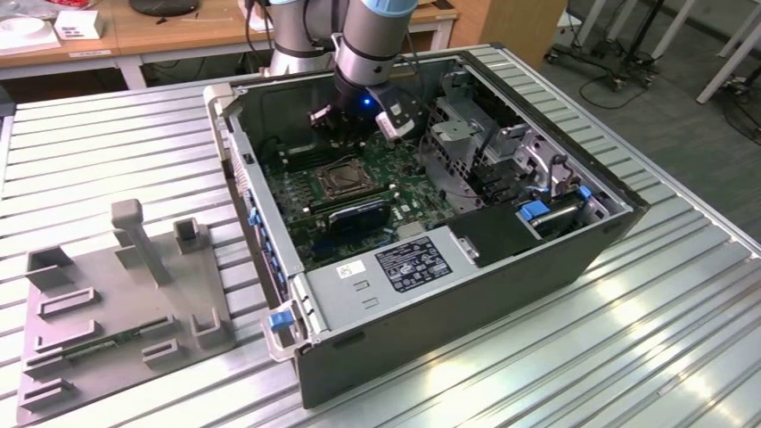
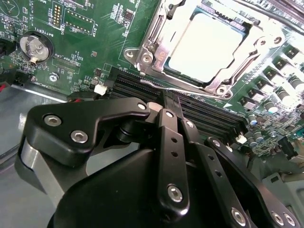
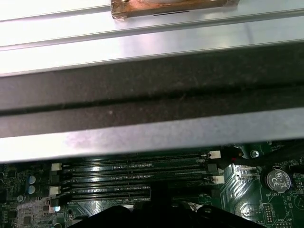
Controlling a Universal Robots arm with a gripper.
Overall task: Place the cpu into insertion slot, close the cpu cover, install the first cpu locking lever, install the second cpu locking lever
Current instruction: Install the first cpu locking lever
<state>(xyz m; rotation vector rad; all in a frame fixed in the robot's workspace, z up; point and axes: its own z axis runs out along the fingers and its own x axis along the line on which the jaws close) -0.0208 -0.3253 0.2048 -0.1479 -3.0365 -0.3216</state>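
Note:
In the second wrist view the cpu point(image 2: 209, 45) lies flat in the insertion slot point(image 2: 219, 81), its silvery top showing through the cut-out of the cpu cover point(image 2: 159, 40), which is folded down over it. A thin metal locking lever point(image 2: 154, 86) runs along the slot's edge nearest my fingertips. My gripper point(image 2: 170, 99) is shut with nothing in it, its tips just short of that lever over the memory slots. In the exterior view the gripper point(image 1: 342, 134) hangs inside the open computer case, just beyond the insertion slot point(image 1: 341, 178).
Long black memory slots point(image 3: 137, 173) and a coin battery point(image 2: 35, 46) lie close to the gripper. The case wall point(image 3: 152, 95) rises right beside them. A drive cage point(image 1: 476, 134) stands at the exterior view's right, and a silver-grey power supply at the case's near side. A grey fixture point(image 1: 119, 294) lies on the table.

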